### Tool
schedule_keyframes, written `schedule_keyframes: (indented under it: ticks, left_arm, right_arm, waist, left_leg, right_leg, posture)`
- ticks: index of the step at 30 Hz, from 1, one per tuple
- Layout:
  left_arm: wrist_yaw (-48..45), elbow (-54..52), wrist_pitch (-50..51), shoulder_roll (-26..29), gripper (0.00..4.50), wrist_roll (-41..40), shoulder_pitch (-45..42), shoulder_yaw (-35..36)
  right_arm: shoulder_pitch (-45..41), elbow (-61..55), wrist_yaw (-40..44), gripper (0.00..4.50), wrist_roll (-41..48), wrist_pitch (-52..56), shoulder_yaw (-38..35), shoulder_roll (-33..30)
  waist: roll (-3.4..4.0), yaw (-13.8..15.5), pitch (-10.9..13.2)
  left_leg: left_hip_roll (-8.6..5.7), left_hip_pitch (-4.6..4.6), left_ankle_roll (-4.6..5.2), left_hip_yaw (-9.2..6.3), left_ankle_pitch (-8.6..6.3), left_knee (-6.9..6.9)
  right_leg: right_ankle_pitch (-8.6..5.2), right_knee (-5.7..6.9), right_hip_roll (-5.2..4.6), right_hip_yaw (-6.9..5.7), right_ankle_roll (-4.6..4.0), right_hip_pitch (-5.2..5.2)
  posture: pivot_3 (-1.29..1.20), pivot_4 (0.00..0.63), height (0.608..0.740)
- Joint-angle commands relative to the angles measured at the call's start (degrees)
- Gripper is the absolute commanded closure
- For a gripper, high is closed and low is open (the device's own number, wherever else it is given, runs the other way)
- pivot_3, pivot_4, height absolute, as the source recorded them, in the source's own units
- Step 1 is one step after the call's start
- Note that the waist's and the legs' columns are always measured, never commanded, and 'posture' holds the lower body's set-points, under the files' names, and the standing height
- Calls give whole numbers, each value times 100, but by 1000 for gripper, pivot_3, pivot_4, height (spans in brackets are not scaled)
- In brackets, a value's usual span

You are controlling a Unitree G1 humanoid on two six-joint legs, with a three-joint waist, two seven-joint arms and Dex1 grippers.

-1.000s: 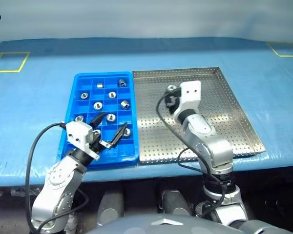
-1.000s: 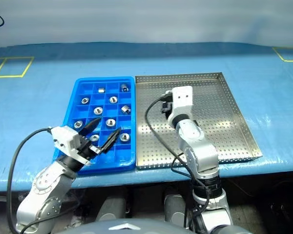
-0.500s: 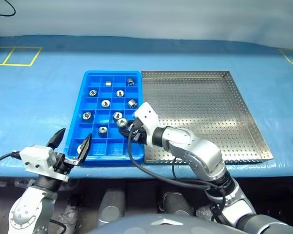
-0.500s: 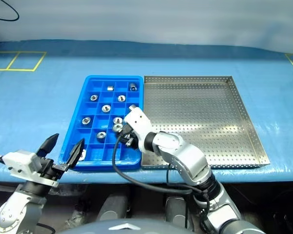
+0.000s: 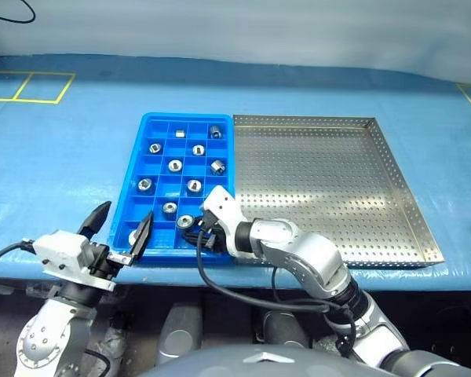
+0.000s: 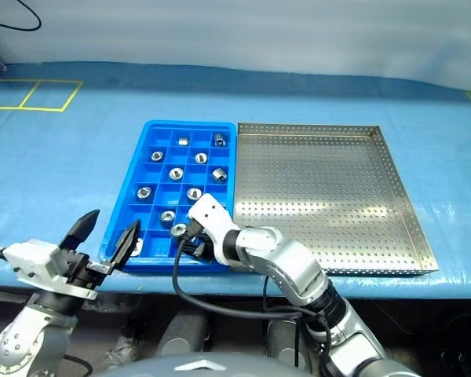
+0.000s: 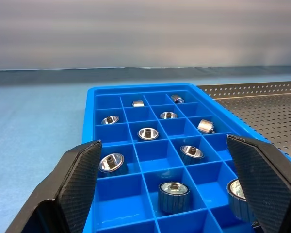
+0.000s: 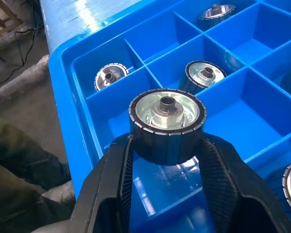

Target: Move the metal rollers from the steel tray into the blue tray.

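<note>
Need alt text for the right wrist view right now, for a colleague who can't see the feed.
The right gripper clamps a metal roller, hole upward, between its two black fingers above an unfilled compartment of the blue tray. Nearby compartments hold other rollers.

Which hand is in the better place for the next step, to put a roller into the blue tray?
The right hand. It holds a metal roller between its fingers, just above a compartment at the near end of the blue tray. The left hand is open, holds nothing, and sits off the tray's near left corner.
</note>
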Motion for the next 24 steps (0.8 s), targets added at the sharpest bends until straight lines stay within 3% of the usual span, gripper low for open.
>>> schedule_keyframes:
  ticks: [1,6,11,16,20,24]
  left_arm:
    - [-81,-131,65,120,0,-33,-80,-66]
    - [-158,16,223,260,0,-91,-425,-107]
    - [9,298,240,122,0,-371,-1229,29]
    - [282,821,543,153,0,-660,-2212,234]
    - [394,1356,751,419,0,-182,-2822,48]
    - [882,2011,967,619,0,831,-3376,-309]
  right_arm:
    - [85,37,7,1512,7,199,-14,-32]
    - [152,-367,-32,68,215,194,-472,14]
    - [295,-1117,-91,68,635,-18,-1385,106]
    - [568,-1549,-568,68,47,-741,-1849,-166]
    - [867,-1400,-815,68,-444,-1160,-2042,-558]
    - [1124,-1149,-985,68,-792,-1447,-2282,-781]
  waist:
    - [-3,0,-3]
    - [-9,-2,-6]
    - [-10,-56,-6]
    - [-10,-190,-8]
    - [-11,-293,-8]
    - [-11,-425,-8]
  left_leg:
    - [0,1,0,0,0,0]
    - [-1,5,0,0,0,1]
    - [0,1,0,1,0,10]
    - [1,-2,0,-3,1,4]
    - [-5,-3,0,-1,1,4]
    - [-6,3,0,1,2,7]
  right_leg:
    - [0,0,0,0,0,0]
    - [0,-3,-2,-1,0,-5]
    - [2,-2,0,0,3,0]
    - [8,9,8,1,9,6]
    - [29,6,5,5,10,8]
    - [27,8,7,9,11,12]
  posture:
    - [291,150,740]
    - [228,150,740]
    - [159,150,740]
    - [82,150,740]
    - [35,150,740]
    - [8,150,740]
